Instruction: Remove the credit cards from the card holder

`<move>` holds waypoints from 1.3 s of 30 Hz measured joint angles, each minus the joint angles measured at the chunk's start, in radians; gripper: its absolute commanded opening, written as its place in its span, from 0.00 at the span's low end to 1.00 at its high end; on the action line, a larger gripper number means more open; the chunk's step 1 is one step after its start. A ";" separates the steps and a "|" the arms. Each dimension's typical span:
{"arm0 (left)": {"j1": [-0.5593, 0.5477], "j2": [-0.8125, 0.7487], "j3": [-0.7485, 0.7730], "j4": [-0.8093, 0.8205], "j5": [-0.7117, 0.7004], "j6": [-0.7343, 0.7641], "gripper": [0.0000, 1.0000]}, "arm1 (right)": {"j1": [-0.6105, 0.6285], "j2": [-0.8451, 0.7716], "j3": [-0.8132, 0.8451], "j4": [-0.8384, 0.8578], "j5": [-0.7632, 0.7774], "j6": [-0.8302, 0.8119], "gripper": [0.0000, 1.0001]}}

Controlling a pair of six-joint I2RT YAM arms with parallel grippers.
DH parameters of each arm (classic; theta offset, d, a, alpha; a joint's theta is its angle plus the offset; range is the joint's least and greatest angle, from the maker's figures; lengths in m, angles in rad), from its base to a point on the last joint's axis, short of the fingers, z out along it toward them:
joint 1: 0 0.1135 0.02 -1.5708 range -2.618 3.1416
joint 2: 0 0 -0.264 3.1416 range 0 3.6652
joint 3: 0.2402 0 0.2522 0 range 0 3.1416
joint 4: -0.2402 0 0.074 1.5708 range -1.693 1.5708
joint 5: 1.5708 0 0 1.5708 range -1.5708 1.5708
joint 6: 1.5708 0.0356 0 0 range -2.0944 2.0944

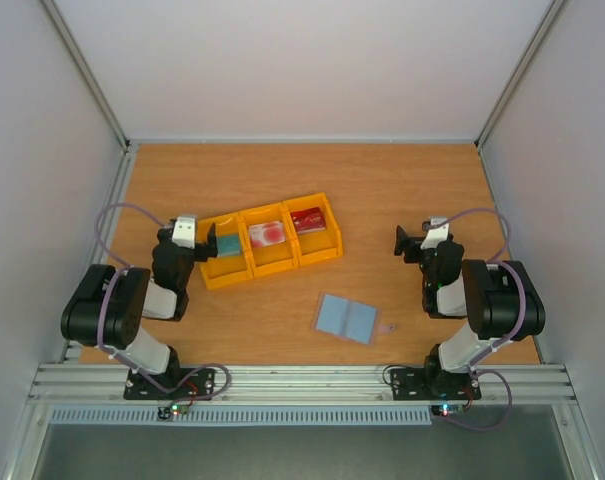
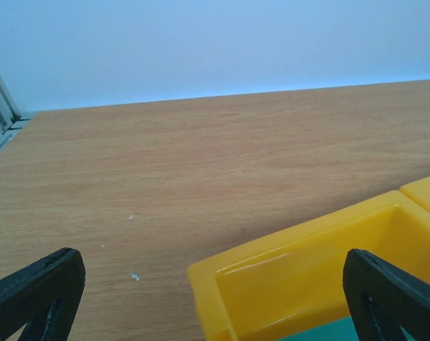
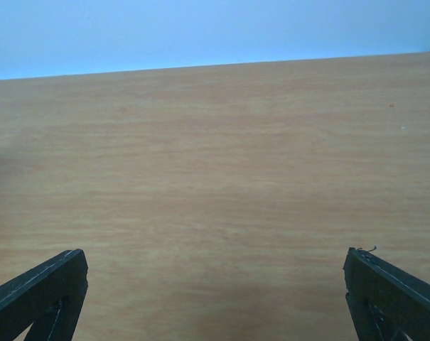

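The card holder (image 1: 346, 319) lies open and flat on the table, pale blue-grey side up, between the two arms; no card shows in it. Three credit cards lie in a yellow tray (image 1: 244, 271): the teal card (image 1: 227, 247) in the left compartment, the whitish-pink card with a red blotch (image 1: 267, 235) in the middle, the dark red card (image 1: 309, 221) on the right. My left gripper (image 1: 210, 243) hangs open at the tray's left end, over the teal card (image 2: 321, 332). My right gripper (image 1: 403, 243) is open over bare wood, up and right of the holder.
In the left wrist view the yellow tray's corner (image 2: 293, 270) fills the space between my left gripper's (image 2: 213, 288) fingers. Only wood grain lies under my right gripper (image 3: 215, 288). White walls enclose the table on three sides. A tiny pale scrap (image 1: 387, 327) lies right of the holder.
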 measured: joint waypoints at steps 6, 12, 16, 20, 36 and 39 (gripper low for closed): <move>0.000 0.029 -0.043 0.117 0.011 0.002 0.99 | 0.000 -0.012 0.097 -0.125 -0.020 -0.008 0.98; 0.000 0.034 -0.058 0.146 0.031 0.006 0.99 | 0.000 -0.016 0.155 -0.229 -0.051 -0.025 0.98; 0.000 0.037 -0.058 0.150 0.028 0.005 0.99 | 0.000 -0.016 0.155 -0.260 -0.059 -0.027 0.99; 0.000 0.038 -0.052 0.145 0.025 0.005 0.99 | 0.000 -0.016 0.158 -0.289 -0.055 -0.027 0.98; 0.000 0.025 0.059 -0.042 -0.014 0.002 0.99 | 0.000 -0.016 0.183 -0.341 0.025 -0.014 0.98; 0.000 0.025 0.076 -0.081 -0.024 0.000 0.99 | 0.000 -0.016 0.183 -0.342 0.026 -0.014 0.98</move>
